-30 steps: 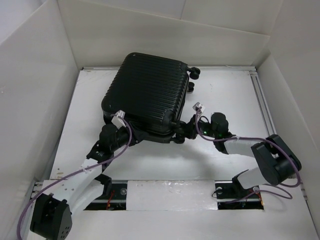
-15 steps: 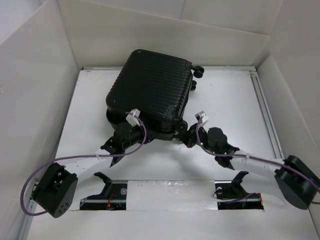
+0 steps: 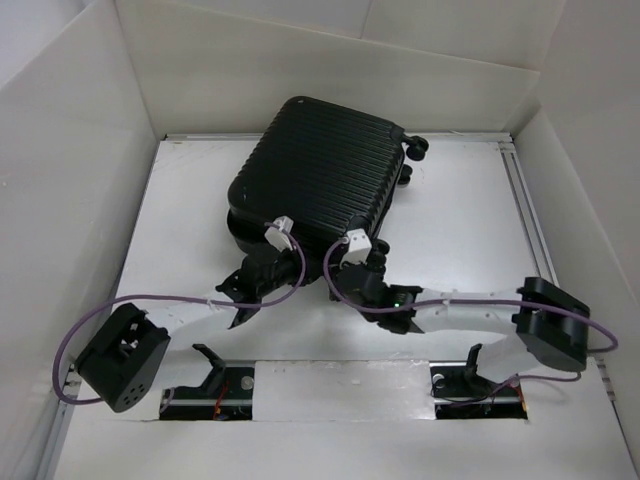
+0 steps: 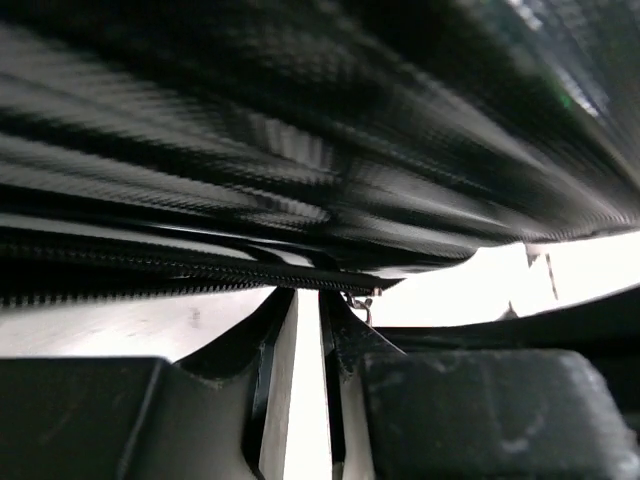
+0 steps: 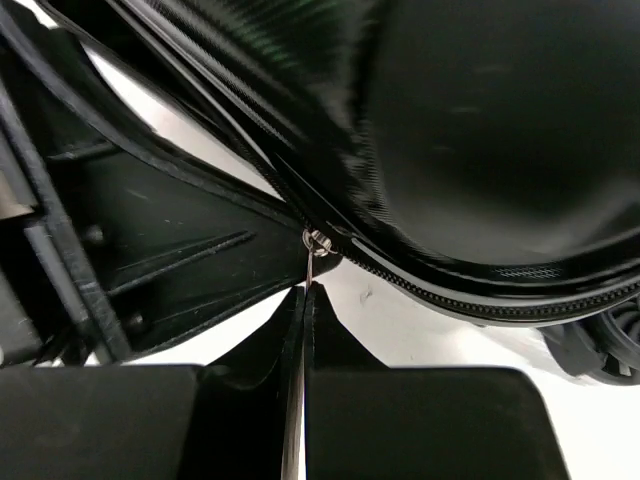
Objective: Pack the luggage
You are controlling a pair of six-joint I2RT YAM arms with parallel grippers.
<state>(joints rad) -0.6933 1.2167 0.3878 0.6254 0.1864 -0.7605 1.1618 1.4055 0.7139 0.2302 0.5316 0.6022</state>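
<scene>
Black ribbed hard shell: the luggage (image 3: 320, 175), lying flat with both halves together on the white table (image 3: 470, 220), toward 12 o'clock from the table's middle, wheels (image 3: 416, 148) poking out at the case's 1 o'clock corner. Halves together and contents hidden, so judged well along: filling apparently over, closing in hand. Both arms at the case's 6 o'clock edge, right up against the seam. On the right gripper (image 5: 303, 295), fingers (image 5: 262, 335) pressed together, pinching the thin metal zip pull (image 5: 312, 262) just below its slider (image 5: 317, 240). On the left gripper (image 4: 308, 305), fingers close, only a thin slit between them; zip track (image 4: 150, 285) running across just beyond the tips and a small metal tab (image 4: 360, 298) at the 1 o'clock side of the slit, but cannot tell whether anything is caught. Left to do, by this reckoning: running the zip round the seam. Cannot tell how much of it is closed, the far sides being out of sight. No brand, label or readable writing to be made out on shell or arms.
</scene>
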